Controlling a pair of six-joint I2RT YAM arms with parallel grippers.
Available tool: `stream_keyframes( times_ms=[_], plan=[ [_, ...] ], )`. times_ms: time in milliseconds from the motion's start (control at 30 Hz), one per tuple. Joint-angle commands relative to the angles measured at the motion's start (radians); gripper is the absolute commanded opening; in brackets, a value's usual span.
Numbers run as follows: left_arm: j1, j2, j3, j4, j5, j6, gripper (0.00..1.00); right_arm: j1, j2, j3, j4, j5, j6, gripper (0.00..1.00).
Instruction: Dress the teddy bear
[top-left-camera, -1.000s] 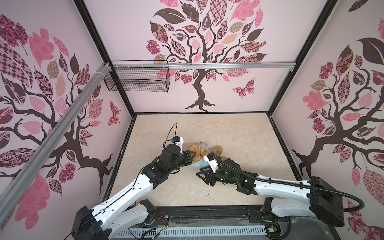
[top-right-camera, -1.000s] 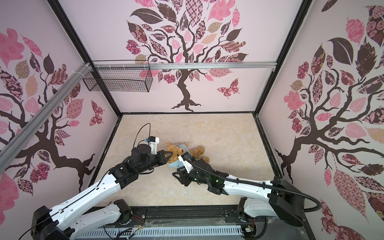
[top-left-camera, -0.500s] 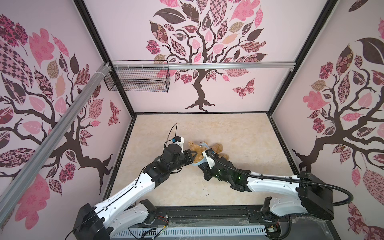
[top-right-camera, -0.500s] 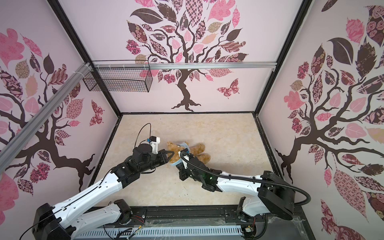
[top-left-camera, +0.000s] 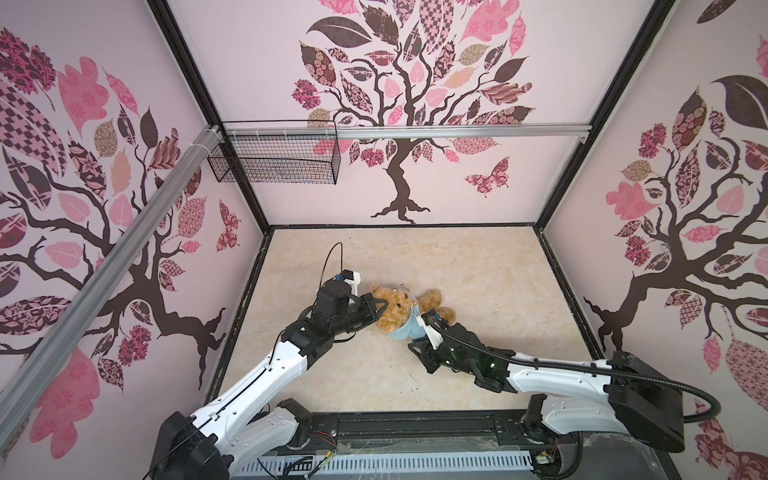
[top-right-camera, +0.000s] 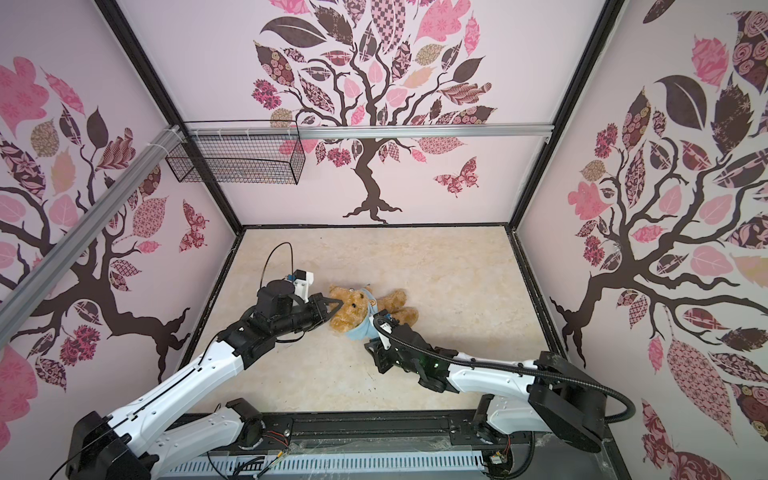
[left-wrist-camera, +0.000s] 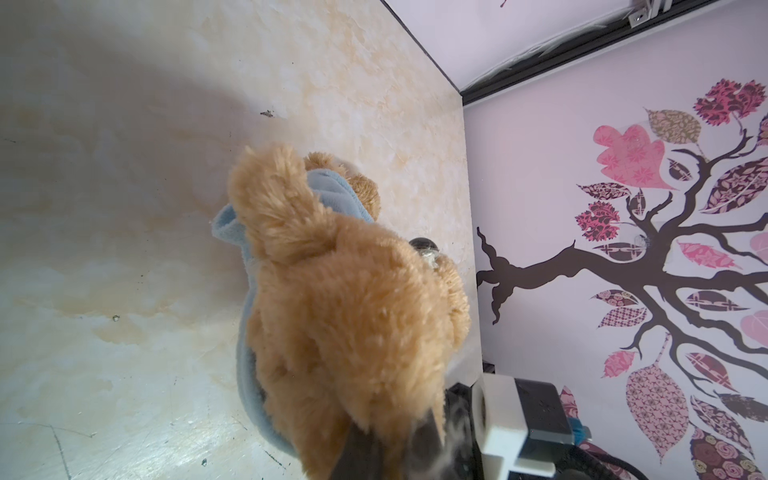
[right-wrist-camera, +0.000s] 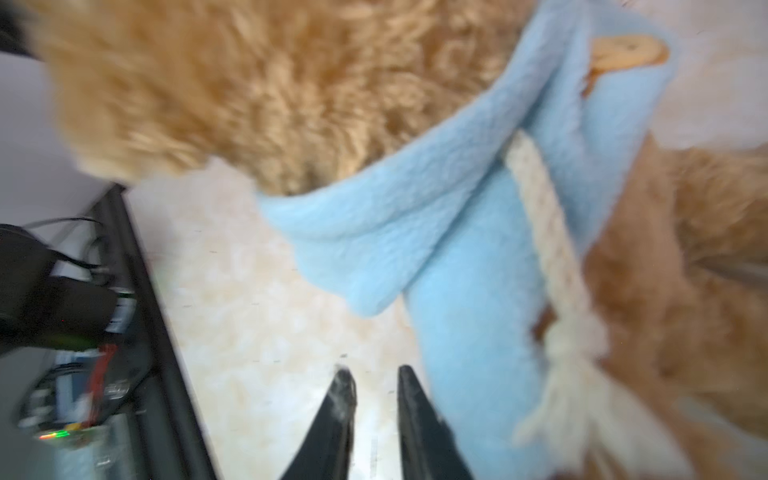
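Inspection, made standing at the cell. The teddy bear (top-left-camera: 397, 308) lay face up on the counter (top-left-camera: 478, 266), just right of centre in the top left view and about at centre in the top right view. Its head pointed toward the left of the frame and its legs toward the right. A light blue shirt (top-left-camera: 405, 331) was bunched around the neck and chest, directly below the head in frame; the legs were bare. The right wrist view, blurred, showed an orange patch (right-wrist-camera: 627, 52) on the shirt near the upper right corner.

The left tool (top-left-camera: 380, 308) reached in from the left and was clamped tight on the fur of the bear's head. In the left wrist view its dark fingers (left-wrist-camera: 361, 453) sat buried in fur at the bottom edge.

The right tool (right-wrist-camera: 372, 378) stood at a narrow gap, gripping nothing, over bare counter just beside the shirt. Whether a finger touched the cloth could not be told.

A wire basket (top-left-camera: 274, 166) hung from the rail at upper left, well apart from the bear.
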Motion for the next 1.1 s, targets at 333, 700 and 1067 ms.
stream_keyframes(
  times_ms=[333,700,1067],
  plan=[
    [0.280,0.037,-0.047,0.230,0.487,-0.168,0.00,-0.451,-0.191,0.041,-0.139,-0.556,0.167,0.33],
    [0.287,0.058,-0.051,0.162,0.529,-0.086,0.00,-0.440,0.047,0.144,-0.063,-0.494,0.148,0.26],
    [0.250,0.139,-0.078,0.237,0.529,-0.083,0.00,-0.288,0.167,0.279,-0.070,-0.511,0.127,0.19]
  ],
)
